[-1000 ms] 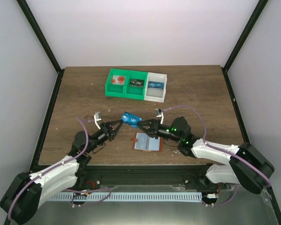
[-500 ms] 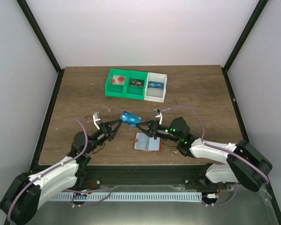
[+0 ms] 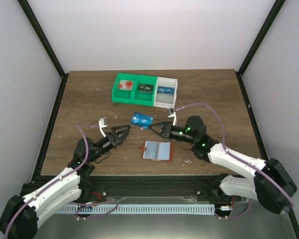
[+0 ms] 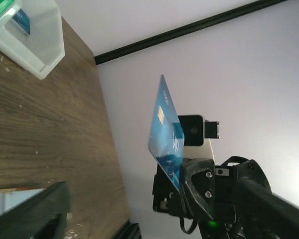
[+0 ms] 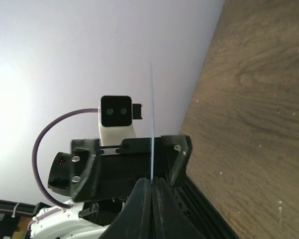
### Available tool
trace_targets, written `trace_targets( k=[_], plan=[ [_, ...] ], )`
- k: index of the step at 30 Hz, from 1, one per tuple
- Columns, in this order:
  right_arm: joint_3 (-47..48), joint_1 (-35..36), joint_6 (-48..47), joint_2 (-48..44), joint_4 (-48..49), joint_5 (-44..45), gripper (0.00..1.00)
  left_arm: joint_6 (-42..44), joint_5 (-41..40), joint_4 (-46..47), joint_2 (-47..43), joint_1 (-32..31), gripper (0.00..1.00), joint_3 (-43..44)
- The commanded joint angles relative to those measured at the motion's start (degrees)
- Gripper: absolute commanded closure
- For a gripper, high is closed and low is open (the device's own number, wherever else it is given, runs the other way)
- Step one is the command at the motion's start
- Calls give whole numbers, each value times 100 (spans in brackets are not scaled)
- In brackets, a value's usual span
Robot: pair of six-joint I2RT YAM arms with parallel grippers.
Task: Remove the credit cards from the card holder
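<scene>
A bright blue credit card (image 3: 141, 120) hangs in the air above the table, pinched at its right edge by my shut right gripper (image 3: 154, 126). In the right wrist view the card (image 5: 152, 119) shows edge-on, rising from my closed fingertips (image 5: 152, 182). My left gripper (image 3: 124, 130) stands open just left of the card, not touching it; the right wrist view shows it (image 5: 127, 162) wide apart behind the card. The card holder (image 3: 158, 151) lies open and flat on the table below, pale grey-blue inside with an orange-brown rim. In the left wrist view the card (image 4: 164, 132) stands upright in the right gripper (image 4: 185, 172).
A green-and-white row of bins (image 3: 144, 90) with small items inside sits at the back of the wooden table (image 3: 214, 99); its white end (image 4: 37, 42) shows in the left wrist view. Black frame posts and white walls enclose the table.
My left gripper has opened and let go of the blue card. The right gripper has shut on the card and carried it slightly back and right.
</scene>
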Motion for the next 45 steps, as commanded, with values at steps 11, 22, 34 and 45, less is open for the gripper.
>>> trace_targets(
  k=[11,22,34,45],
  plan=[
    [2085,-2401,-2718,623,-3519,-1919,100,4021,-397,-4750,239,-8,0,2357],
    [3989,-3328,-3865,2884,-4987,-1618,100,4980,-1011,-5431,-311,-2,0,2429],
    [6563,-3369,-3914,5000,-6217,-462,99,5096,-1222,-5313,-946,-5,0,2177],
    [7748,-3369,-3729,5999,-6518,-380,100,5134,-1143,-5269,-1166,-13,0,2134]
  ],
)
